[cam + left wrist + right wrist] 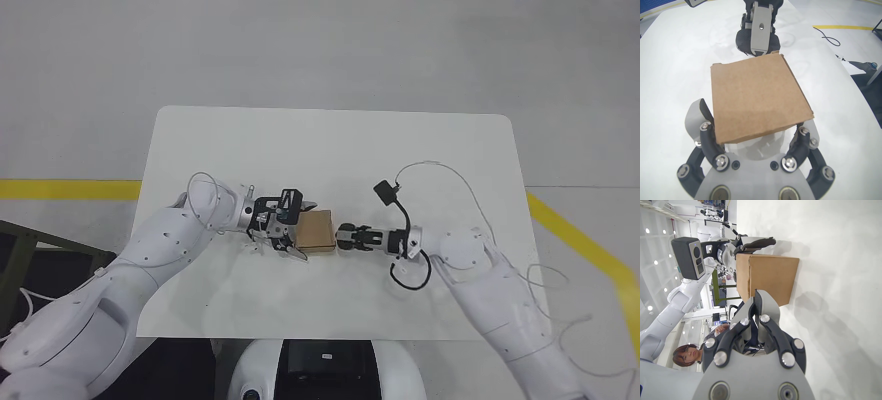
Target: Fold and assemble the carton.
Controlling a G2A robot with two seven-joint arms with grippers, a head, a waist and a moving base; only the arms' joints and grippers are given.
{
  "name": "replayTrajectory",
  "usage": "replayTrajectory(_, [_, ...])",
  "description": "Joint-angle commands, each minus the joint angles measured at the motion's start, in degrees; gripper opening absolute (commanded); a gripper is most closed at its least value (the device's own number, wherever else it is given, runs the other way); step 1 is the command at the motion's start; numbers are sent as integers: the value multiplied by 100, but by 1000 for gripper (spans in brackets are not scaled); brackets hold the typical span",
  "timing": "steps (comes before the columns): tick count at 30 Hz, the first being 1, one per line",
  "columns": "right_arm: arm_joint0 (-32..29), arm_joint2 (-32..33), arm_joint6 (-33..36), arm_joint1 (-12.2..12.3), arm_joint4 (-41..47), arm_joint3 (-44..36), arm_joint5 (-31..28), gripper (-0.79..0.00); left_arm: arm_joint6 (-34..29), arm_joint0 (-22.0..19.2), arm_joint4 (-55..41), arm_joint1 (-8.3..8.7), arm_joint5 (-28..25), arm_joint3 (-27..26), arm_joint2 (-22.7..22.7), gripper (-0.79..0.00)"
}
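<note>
**Inspector:** Where is the task item?

**Assessor:** The carton (pixel 318 230) stands on the white table (pixel 450 150), about mid-table, between the two grippers. It is already box-shaped, with the top panel flat. There is a seam on its right end, and a small tab (pixel 774 52) stands slightly proud at that end's top edge.

**Inspector:** And the grippers?

**Assessor:** The left gripper (pixel 753 119) is at the carton's left end. Its fingers (pixel 702 113) are spread to the box's width, one on the near wall and one on the far wall, which reads as open around the carton, not a hold. The right gripper (pixel 755 296) is at the right end with its jaws pressed together and nothing visible between them. Its tip is at the end face, beside the seam.

**Inspector:** How will the carton handle?

**Assessor:** My judgement is that it is light, hollow, thin board. It should be stiff along the folds but liable to bow or dent if squeezed hard mid-panel. The matte surface should not slip against the rubber pads. It is best held across opposite walls close to the corners, and flaps are best pressed near their fold lines.

**Inspector:** What about the surface and the room?

**Assessor:** The table is smooth, so a push from one side alone would probably slide the box. The left gripper serves as the stop. Beyond the table is a grey floor (pixel 300 60) marked with a yellow line (pixel 60 188).
</note>
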Motion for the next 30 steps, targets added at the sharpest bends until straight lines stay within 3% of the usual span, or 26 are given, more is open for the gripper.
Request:
replayTrajectory(1, [15, -39, -5, -10, 13, -2, 8, -785, -1, 0, 5, -1, 0, -5, 4, 0])
replayTrajectory(14, [107, -76, -43, -26, 47, 62, -30, -785, 12, -13, -7, -9, 0, -32, 38, 0])
replayTrajectory(15, [108, -49, -62, -21, 47, 65, -32, -717, 12, -15, -12, -11, 0, -30, 42, 0])
replayTrajectory(17, [109, 36, -125, -4, 34, 71, -30, -462, 12, -28, -16, -10, 0, -16, 38, 0])
replayTrajectory(18, [102, 86, -154, 6, 32, 63, -29, -311, 21, -39, -18, -4, 0, 7, 26, 0])
replayTrajectory(19, [89, 136, -176, 18, 25, 44, -33, -37, 30, -48, -8, 8, 0, 35, 12, 0])
replayTrajectory(20, [71, 184, -196, 30, 11, 14, -41, 0, 34, -49, -4, 27, 5, 60, -4, 0])
replayTrajectory(25, [-68, 383, -244, 85, -9, -181, -96, 0, 113, 28, -81, 230, 83, 20, -118, 0])
replayTrajectory(30, [-171, 481, -268, 115, 5, -338, -148, 0, 246, 202, -381, 600, 215, -450, -267, 0])
